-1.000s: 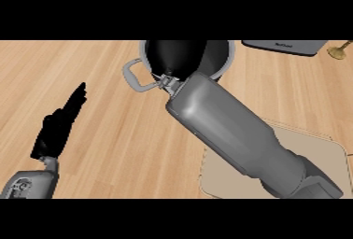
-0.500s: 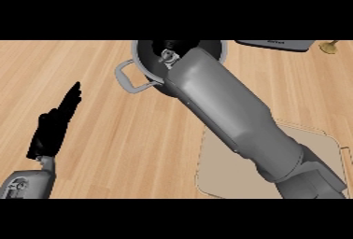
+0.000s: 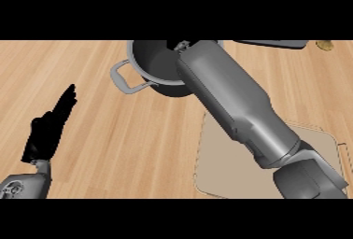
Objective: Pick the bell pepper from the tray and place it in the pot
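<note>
Bell pepper is not visible anywhere; the right forearm (image 3: 238, 109) stretches from the near right to the grey pot (image 3: 155, 63) at the far edge and hides the right hand, so its fingers cannot be told. A beige tray (image 3: 221, 158) lies near right, partly under that arm. The left hand (image 3: 48, 130) rests near left, fingers straight, on bare wooden counter (image 3: 124, 140).

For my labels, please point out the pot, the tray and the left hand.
pot (image 3: 153, 60), head view, inner wall.
tray (image 3: 219, 158), head view, bare left part.
left hand (image 3: 47, 133), head view, palm.
</note>
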Controlling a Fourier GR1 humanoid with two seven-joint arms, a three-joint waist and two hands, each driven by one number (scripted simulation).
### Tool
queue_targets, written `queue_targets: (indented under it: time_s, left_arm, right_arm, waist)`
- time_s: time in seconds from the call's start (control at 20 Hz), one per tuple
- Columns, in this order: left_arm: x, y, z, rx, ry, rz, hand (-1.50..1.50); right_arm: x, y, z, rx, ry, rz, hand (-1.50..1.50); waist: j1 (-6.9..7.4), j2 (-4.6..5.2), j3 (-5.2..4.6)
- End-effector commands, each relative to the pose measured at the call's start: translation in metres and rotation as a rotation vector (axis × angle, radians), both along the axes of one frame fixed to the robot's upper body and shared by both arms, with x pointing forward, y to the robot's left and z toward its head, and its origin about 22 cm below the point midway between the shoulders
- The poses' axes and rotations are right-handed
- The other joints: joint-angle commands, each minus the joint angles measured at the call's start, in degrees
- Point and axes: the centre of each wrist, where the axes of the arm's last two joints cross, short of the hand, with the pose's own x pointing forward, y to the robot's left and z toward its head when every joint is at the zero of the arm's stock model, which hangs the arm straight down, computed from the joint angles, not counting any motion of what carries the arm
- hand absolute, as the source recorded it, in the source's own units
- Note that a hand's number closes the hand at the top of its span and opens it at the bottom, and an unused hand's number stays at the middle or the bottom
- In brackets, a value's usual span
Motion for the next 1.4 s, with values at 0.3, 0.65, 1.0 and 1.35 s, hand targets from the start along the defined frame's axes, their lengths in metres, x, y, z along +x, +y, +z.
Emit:
queue_targets:
  time_s: [0.3, 0.65, 1.0, 1.35]
  left_arm:
    - [0.0, 0.003, 0.004, -0.01, -0.016, 0.014, 0.0]
    - [0.007, -0.006, 0.01, -0.002, -0.029, -0.01, 0.0]
    - [0.006, -0.003, 0.009, -0.003, -0.02, -0.018, 0.0]
    - [0.003, -0.001, 0.008, -0.017, -0.005, -0.009, 0.0]
  right_arm:
    - [0.023, -0.026, -0.026, 0.156, 0.051, -0.058, -1.5]
    - [0.026, -0.038, -0.046, 0.295, -0.011, -0.016, -1.5]
    - [0.025, -0.031, -0.021, 0.423, -0.279, 0.069, -1.5]
    - [0.026, -0.038, -0.011, 0.625, -0.442, 0.065, -1.5]
  waist:
    - [-0.42, 0.69, 0.11]
    - [1.22, 1.27, 0.17]
    - [1.25, 1.08, 0.26]
    - [-0.14, 0.05, 0.26]
